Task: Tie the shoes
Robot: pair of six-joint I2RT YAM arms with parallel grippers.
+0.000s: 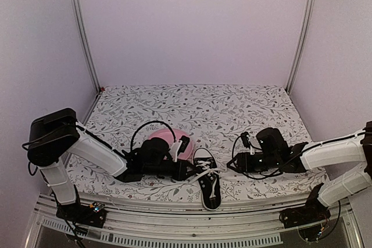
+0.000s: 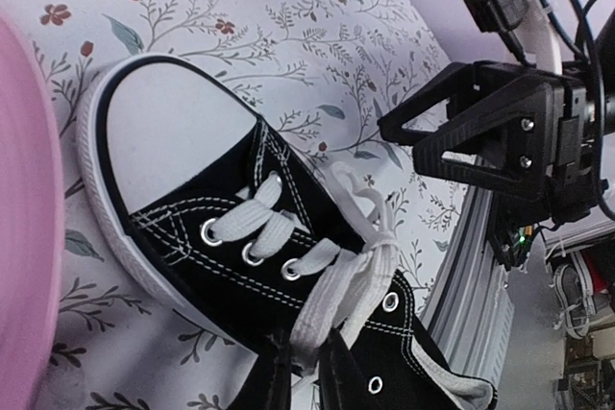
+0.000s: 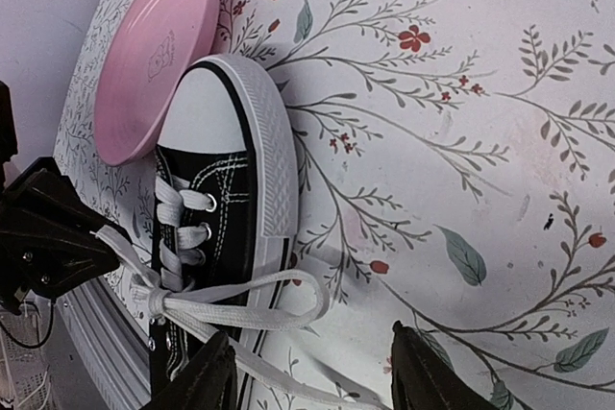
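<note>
here, a black sneaker [image 1: 206, 181] lies at the near edge of the table [image 1: 203, 108], toe just beside a pink plate [image 1: 161, 136], white laces [image 3: 231, 309] loose. the left gripper [image 2: 307, 367] pinches one lace; the right gripper [image 3: 312, 372] hangs open over another strand. the tie looks barely begun: next, the right likely must close on its strand.

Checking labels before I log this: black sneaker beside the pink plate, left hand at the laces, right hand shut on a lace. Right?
Not the right hand: it is open, as the right wrist view shows, its fingers wide apart and closed on nothing. The rest stands: black sneaker beside the pink plate, left hand at the laces.
</note>
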